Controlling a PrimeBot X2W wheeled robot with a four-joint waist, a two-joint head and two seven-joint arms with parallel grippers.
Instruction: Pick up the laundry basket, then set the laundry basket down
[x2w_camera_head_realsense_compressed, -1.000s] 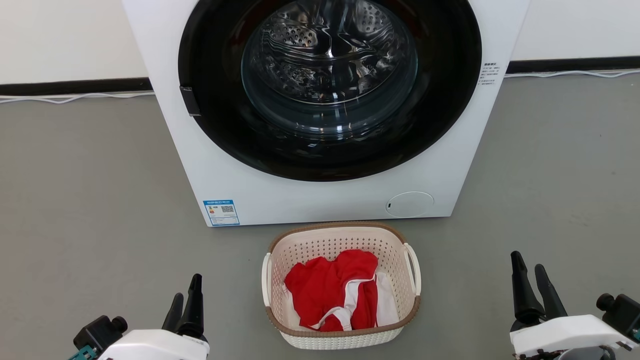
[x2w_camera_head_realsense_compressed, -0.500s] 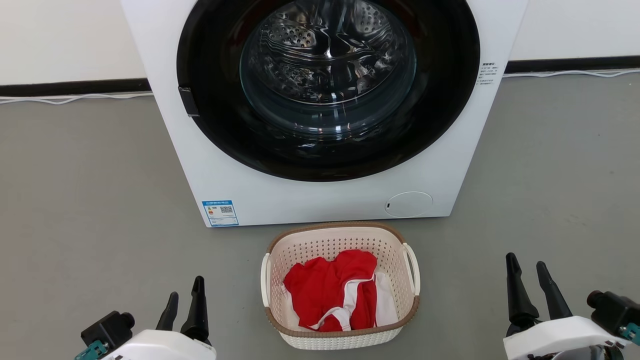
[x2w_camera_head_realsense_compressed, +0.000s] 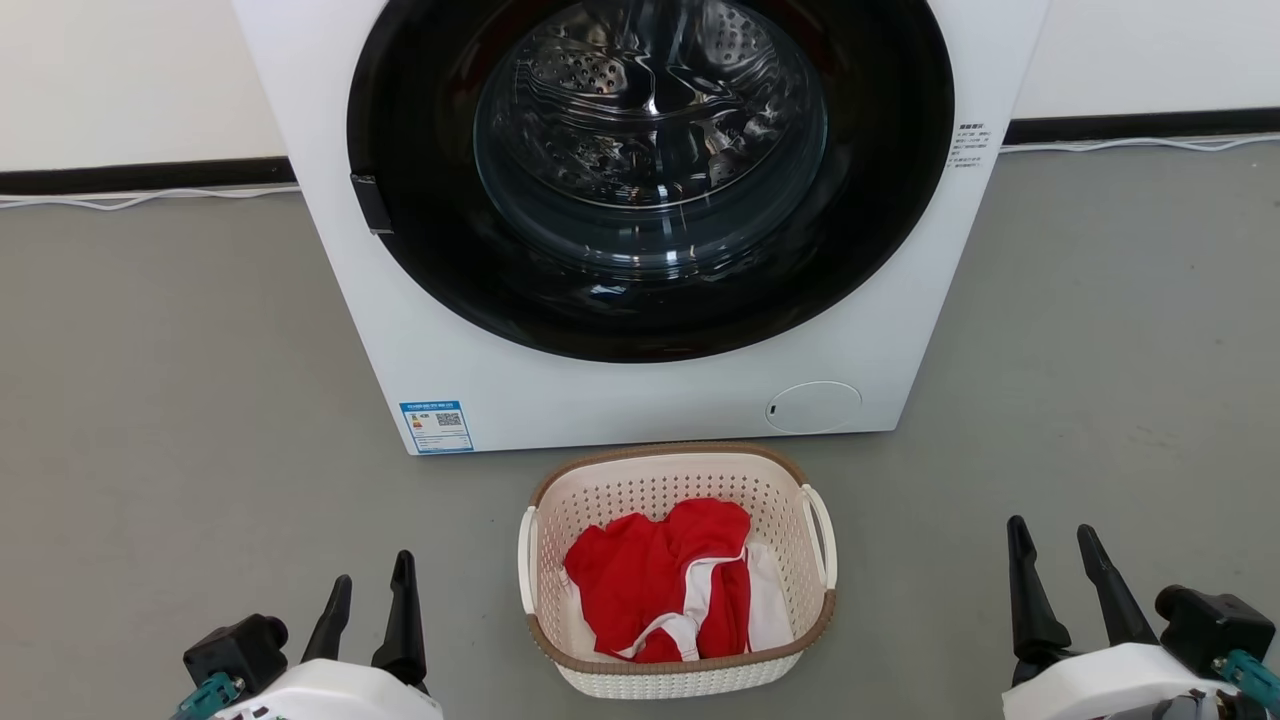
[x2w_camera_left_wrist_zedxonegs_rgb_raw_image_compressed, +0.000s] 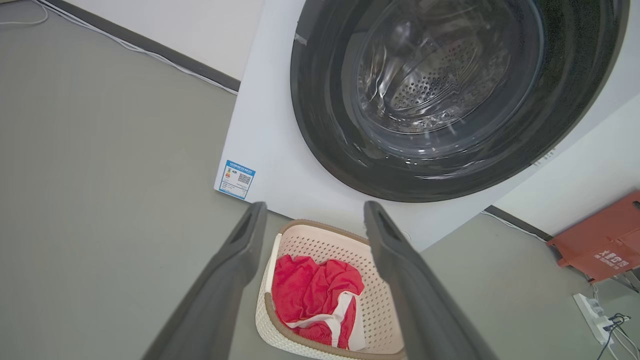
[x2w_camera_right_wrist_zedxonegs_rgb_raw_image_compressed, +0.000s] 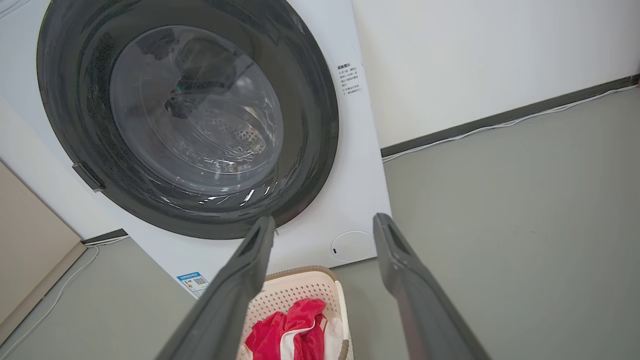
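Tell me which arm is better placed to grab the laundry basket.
Probably left: the left gripper, open, sits nearer the laundry basket than the right gripper and points at it.

Laundry basket (x2w_camera_right_wrist_zedxonegs_rgb_raw_image_compressed: 299, 294) — wholly in view; label (x2w_camera_right_wrist_zedxonegs_rgb_raw_image_compressed: 193, 282) unreadable

The laundry basket (x2w_camera_head_realsense_compressed: 660, 488) is cream, dotted with rows of small holes, with a brown woven-look rim and white handles. The cloth (x2w_camera_head_realsense_compressed: 640, 580) in it is red with white bands. The washing machine (x2w_camera_head_realsense_compressed: 600, 400) is white with a black door ring and a blue label (x2w_camera_head_realsense_compressed: 436, 426). The floor (x2w_camera_head_realsense_compressed: 180, 420) is plain grey.
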